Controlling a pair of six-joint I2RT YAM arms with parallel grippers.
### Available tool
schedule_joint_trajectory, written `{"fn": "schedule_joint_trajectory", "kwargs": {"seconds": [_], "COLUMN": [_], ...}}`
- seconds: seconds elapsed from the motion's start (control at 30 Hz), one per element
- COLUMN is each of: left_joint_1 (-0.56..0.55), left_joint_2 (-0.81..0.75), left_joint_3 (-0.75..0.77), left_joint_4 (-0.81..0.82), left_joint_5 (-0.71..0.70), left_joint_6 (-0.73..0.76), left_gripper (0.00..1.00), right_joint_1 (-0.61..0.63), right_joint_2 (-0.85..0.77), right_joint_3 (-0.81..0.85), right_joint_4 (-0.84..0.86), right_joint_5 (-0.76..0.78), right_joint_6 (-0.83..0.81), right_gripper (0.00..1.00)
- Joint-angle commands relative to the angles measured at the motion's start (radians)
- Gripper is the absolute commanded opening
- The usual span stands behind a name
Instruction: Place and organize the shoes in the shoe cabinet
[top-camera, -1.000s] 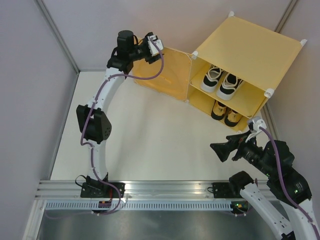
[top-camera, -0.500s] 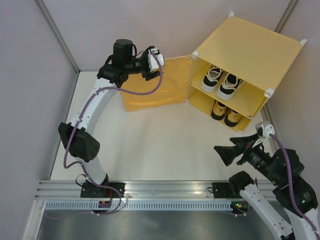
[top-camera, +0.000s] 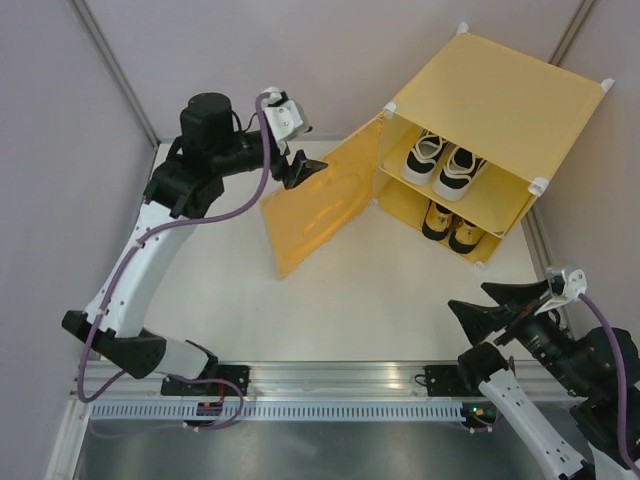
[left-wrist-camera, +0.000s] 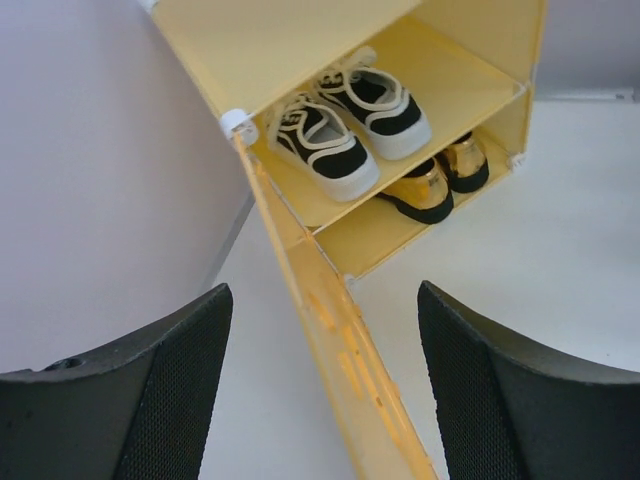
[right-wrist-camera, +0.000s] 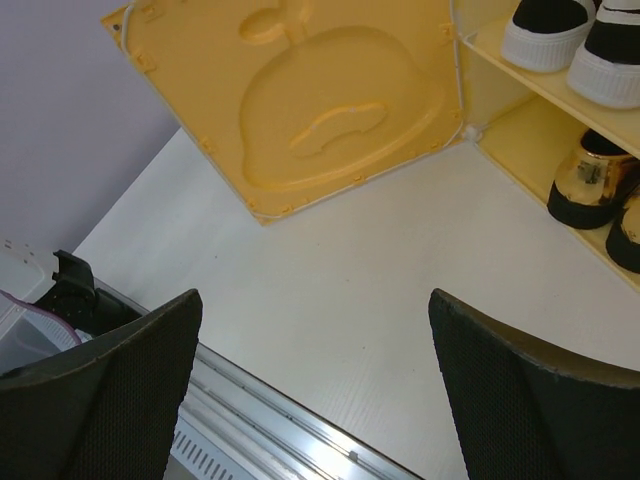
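At the far right corner of the white surface (top-camera: 350, 300) stands the large yellow-orange plastic cube of a shoe cabinet (top-camera: 500, 90) with white corner connectors, its open front turned toward the near left. Its hinged yellow door (top-camera: 320, 215), embossed with a rounded outline, stands swung out from the left side of the opening, with its free edge pointing to the near left across the surface. On the inner shelf (left-wrist-camera: 470, 85) the pair of white lace-up sneakers with black trim (top-camera: 445, 165) sits side by side. Their long axes run front to back, with the laces deeper in and the black-lined heel ends at the open front. Below them, on the cabinet floor, the pair of shiny metallic gold loafers (top-camera: 450, 228) lies side by side along the same line, and their rounded ends seem to face the opening. The left fingers (top-camera: 297, 170) hang partway along the door's top edge, spread wide. In the left wrist view the thin door edge runs between them without either black finger pressing on it. The right fingers (top-camera: 478, 318) hover high over the near right of the surface, well apart from the cabinet. They are spread fully wide, hold nothing, and point toward the door's embossed side.
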Motion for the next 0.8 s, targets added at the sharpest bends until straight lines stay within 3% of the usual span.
{"fn": "schedule_joint_trajectory", "kwargs": {"seconds": [0.0, 0.1, 0.23, 0.33, 0.4, 0.57, 0.77], "left_joint_1": [0.004, 0.006, 0.006, 0.006, 0.004, -0.106, -0.188], "left_joint_2": [-0.098, -0.184, -0.290, -0.351, -0.365, -0.341, -0.327], "left_joint_3": [-0.025, -0.129, -0.283, -0.390, -0.453, -0.525, -0.579], "left_joint_4": [0.074, 0.073, 0.038, 0.008, 0.001, -0.007, -0.005], "left_joint_5": [-0.256, -0.523, -0.654, -0.657, -0.576, -0.514, -0.550], "left_joint_6": [-0.388, -0.530, -0.651, -0.721, -0.786, -0.867, -0.901], "left_gripper": [0.79, 0.79, 0.78, 0.78, 0.78, 0.80, 0.92], "right_joint_1": [0.002, 0.002, 0.002, 0.002, 0.002, 0.002, 0.002], "right_joint_2": [-0.021, -0.029, -0.023, -0.017, -0.009, 0.021, 0.092], "right_joint_3": [0.043, 0.077, 0.132, 0.170, 0.186, 0.206, 0.222], "right_joint_4": [-0.053, -0.086, -0.132, -0.168, -0.179, -0.195, -0.155], "right_joint_5": [0.072, 0.124, 0.193, 0.247, 0.270, 0.279, 0.143], "right_joint_6": [0.004, 0.012, 0.009, 0.006, 0.007, 0.013, -0.003], "right_gripper": [0.98, 0.98, 0.98, 0.98, 0.98, 0.98, 0.98]}}
